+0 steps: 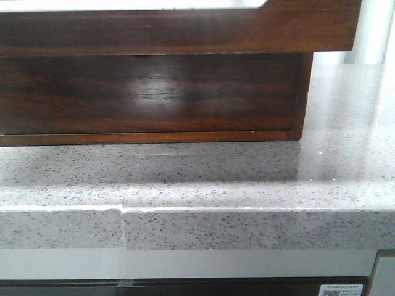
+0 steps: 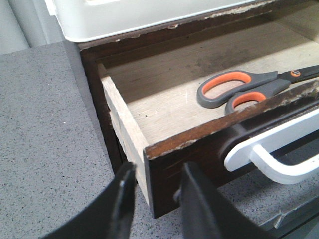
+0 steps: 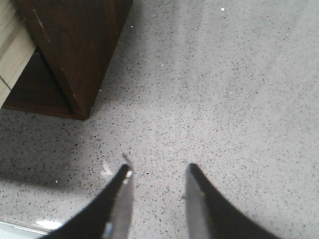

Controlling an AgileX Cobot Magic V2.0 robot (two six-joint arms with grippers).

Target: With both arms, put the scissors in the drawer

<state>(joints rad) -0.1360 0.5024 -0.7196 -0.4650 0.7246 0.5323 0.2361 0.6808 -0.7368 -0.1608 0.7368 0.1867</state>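
Speckled counter [image 3: 239, 89]; scissors [image 2: 249, 87] blade tips cut off in drawer [image 2: 164, 104]; both grippers [image 2: 157, 191] [image 3: 157, 181] parted, empty.

No text could be read anywhere; a small white label [image 1: 343, 288] at the near right, under the countertop [image 1: 197, 185], bore print too small to make out.
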